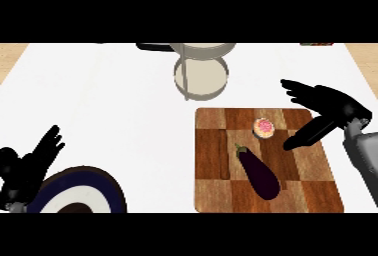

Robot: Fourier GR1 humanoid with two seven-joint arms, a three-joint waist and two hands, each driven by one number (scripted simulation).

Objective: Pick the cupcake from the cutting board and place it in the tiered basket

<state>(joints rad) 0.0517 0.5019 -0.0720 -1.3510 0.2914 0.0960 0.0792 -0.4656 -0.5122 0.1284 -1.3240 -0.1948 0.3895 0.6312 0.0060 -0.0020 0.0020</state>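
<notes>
The right robot hand (334, 107) hangs over the right edge of the brown checkered wooden cutting board (214, 185), fingers spread and straight, thumb reaching down-left toward the board's middle. It is released and holds nothing; the thumb tip ends just right of the small round cupcake with pink-and-white sprinkled top (263, 127), and whether the two touch cannot be told.

The cupcake sits upright on the upper middle part of the board, its frosted top facing up; seen from above it is round, so it shows no long axis. Just below it lies a dark purple eggplant with a green stem (258, 172), running from upper left to lower right, stem end nearest the cupcake.

The left robot hand (29, 165) rests open at the lower left, fingers up, beside a dark blue and white round plate (92, 182). The grey metal tiered basket (201, 70) stands at the far side of the white surface (111, 110), just beyond the board's far edge.
</notes>
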